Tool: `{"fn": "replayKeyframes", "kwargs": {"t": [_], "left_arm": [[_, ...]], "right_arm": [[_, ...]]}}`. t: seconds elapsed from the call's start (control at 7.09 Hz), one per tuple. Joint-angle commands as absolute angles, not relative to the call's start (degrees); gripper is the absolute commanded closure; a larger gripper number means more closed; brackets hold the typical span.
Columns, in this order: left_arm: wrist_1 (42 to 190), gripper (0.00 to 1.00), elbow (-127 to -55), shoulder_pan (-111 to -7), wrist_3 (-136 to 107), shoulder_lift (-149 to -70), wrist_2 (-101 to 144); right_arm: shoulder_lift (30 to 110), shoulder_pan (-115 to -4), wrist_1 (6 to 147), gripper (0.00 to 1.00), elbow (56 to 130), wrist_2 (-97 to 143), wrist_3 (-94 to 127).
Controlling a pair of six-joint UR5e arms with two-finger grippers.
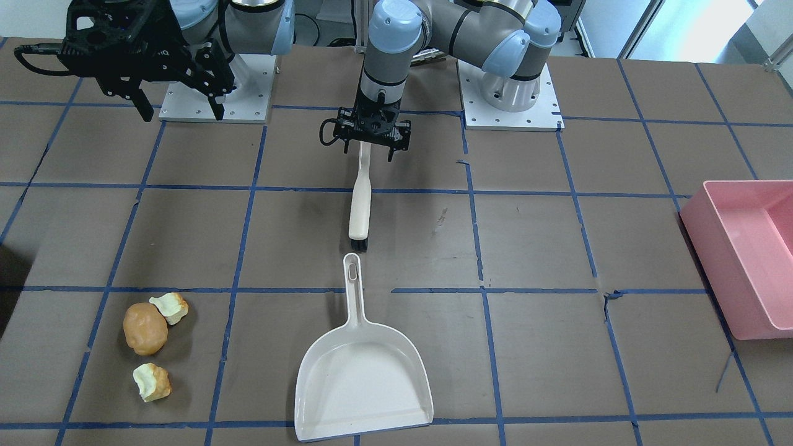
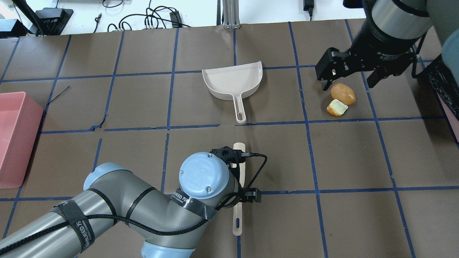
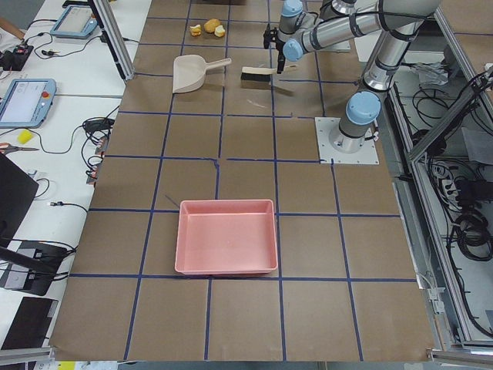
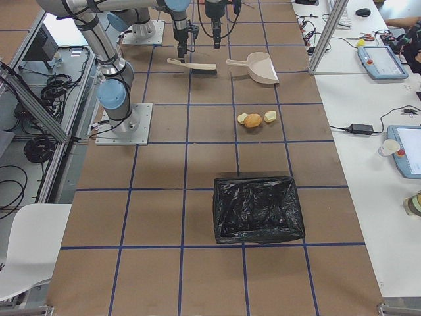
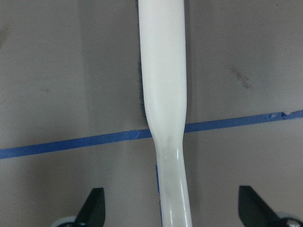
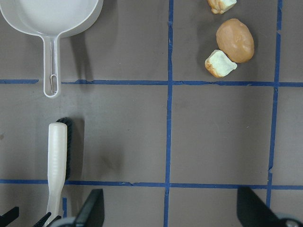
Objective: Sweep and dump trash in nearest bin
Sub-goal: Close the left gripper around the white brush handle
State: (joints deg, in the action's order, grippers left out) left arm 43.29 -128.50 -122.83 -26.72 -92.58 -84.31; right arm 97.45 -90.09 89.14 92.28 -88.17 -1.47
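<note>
The trash lies together: an orange-brown lump [image 1: 145,328] with a pale bitten chunk [image 1: 170,307] against it and a second chunk [image 1: 152,382] a little apart. My right gripper [image 2: 348,80] hovers open high above this trash, holding nothing. My left gripper [image 1: 370,145] is open and low over the cream brush [image 1: 360,204]. In the left wrist view the brush handle [image 5: 163,85] runs between the wide-spread fingers without touching them. The white dustpan [image 1: 362,371] lies empty, its handle pointing at the brush bristles.
A pink bin [image 2: 14,136] stands at the table's edge on my left. A bin lined with a black bag [image 4: 258,209] stands on my right, beyond the trash. Blue tape lines grid the brown tabletop [image 1: 533,235].
</note>
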Motion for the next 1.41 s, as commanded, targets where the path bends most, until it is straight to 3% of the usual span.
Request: {"fn": "replayKeyframes", "kwargs": {"t": [0.0, 1.27], "left_arm": [[42.3, 0.0, -129.0, -125.7, -27.9, -94.3, -84.4], [42.7, 0.02, -129.3, -126.4, -28.3, -94.5, -86.0]], "right_arm": [[97.5, -90.1, 89.2, 0.0, 92.3, -88.2, -1.5], [97.4, -89.8, 89.2, 0.0, 92.3, -88.2, -1.5]]}}
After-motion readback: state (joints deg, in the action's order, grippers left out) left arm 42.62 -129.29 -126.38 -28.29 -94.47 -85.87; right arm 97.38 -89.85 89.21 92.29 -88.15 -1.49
